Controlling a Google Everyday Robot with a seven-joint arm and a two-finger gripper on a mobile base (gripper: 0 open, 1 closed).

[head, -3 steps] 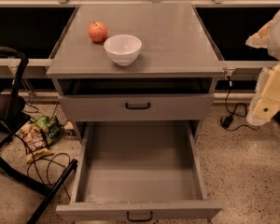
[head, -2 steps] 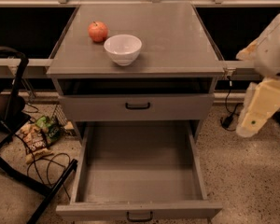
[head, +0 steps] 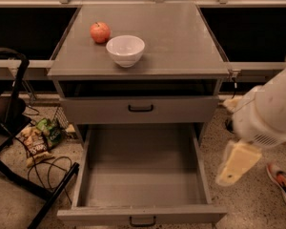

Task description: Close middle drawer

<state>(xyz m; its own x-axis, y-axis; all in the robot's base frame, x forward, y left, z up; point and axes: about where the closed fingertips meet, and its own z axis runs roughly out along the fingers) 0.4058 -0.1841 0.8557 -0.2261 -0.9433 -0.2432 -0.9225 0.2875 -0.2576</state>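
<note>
Chair frame: a black chair frame (head: 9, 123) is standing at 9 o'clock of the cabinet, on the speckled floor.
Snack bags: crumpled snack bags (head: 38, 140) are lying on the floor between the chair frame and the cabinet, with dark cables (head: 45, 168) trailing just at 6 o'clock of them.
Apple: a red apple (head: 100, 32) is sitting on the cabinet top (head: 181, 37), toward its 10 o'clock part.
Bowl: a white bowl (head: 126, 50) is standing upright just at 4 o'clock of the apple, near it; whether they touch is unclear.
Top drawer: the top drawer (head: 181, 109) is showing its tall grey front under the cabinet top, a black bar handle (head: 140, 108) at its middle.
Middle drawer: the middle drawer (head: 140, 175) is standing pulled far out below the top drawer, pointing toward 6 o'clock, its grey tray lying open to view.
Drawer axis: its slide line is running 12 to 6 o'clock, while the low front panel (head: 86, 215) is lying with its long axis 9 to 3 o'clock, its small black handle (head: 143, 221) showing at the lower edge.
Arm: the white robot arm (head: 271, 111) is reaching in from 3 o'clock, outside the cabinet's side.
Gripper: the pale gripper (head: 237, 163) is hanging below the arm at 3 o'clock of the middle drawer, just beside its side wall and apart from the front panel.
Gripper state: it is parted wide.
Shoe: an orange-trimmed shoe (head: 283, 182) is resting on the floor at 3 o'clock of the gripper.
</note>
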